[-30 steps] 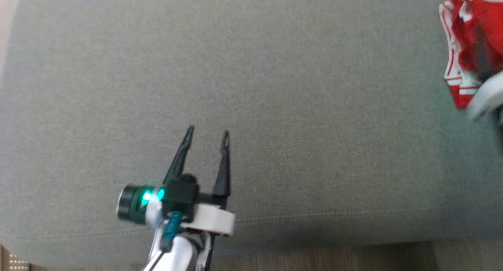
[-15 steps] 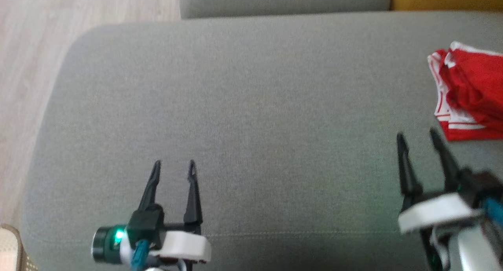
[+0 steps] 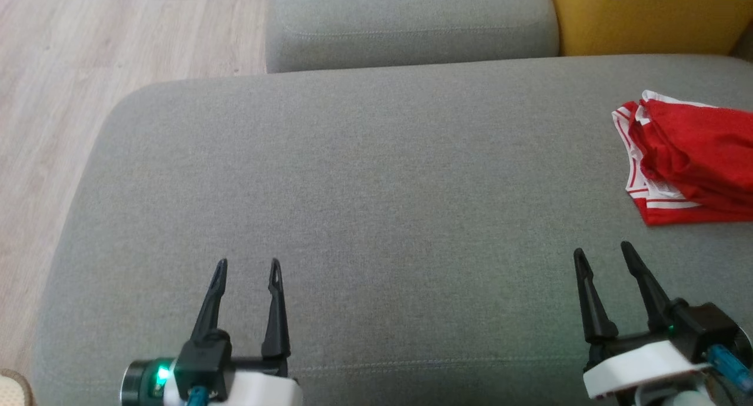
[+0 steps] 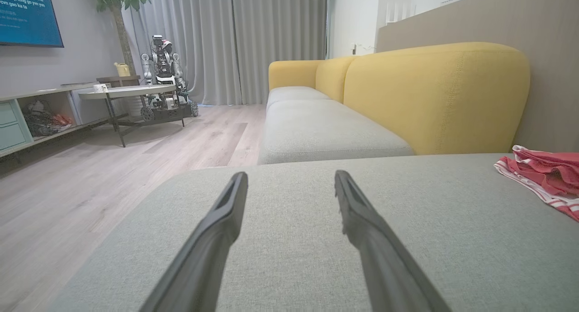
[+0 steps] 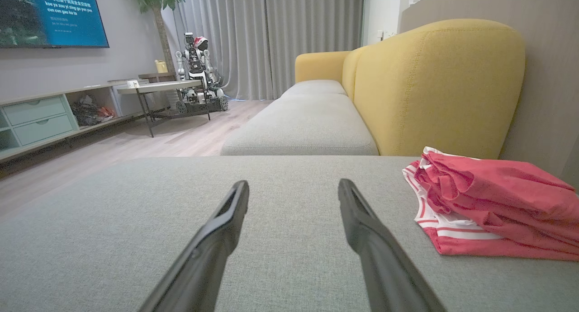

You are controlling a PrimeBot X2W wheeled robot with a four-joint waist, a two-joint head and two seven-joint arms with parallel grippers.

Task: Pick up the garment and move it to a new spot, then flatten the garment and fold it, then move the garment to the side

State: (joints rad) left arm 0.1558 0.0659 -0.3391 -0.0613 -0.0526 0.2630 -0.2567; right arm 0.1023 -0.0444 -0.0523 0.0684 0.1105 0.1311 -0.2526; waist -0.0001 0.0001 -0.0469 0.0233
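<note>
We see both jaws spread wide, holding nothing | crumpled red garment with white striped trim (image 3: 688, 159) lies on the grey fabric sofa cushion (image 3: 376, 188), near, ahead-right of our right jaws, well apart from left jaws | right arm nearer, we judge

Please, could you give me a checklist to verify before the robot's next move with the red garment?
1. Left gripper fingers apart, holding nothing: ok.
2. Right gripper fingers apart, holding nothing: ok.
3. Red garment with white striped trim rests on the grey fabric sofa cushion, apart from both grippers: ok.
4. Garment whole in head view: not ok, cut by the right edge.
5. Garment neatly folded: cannot tell.
</note>
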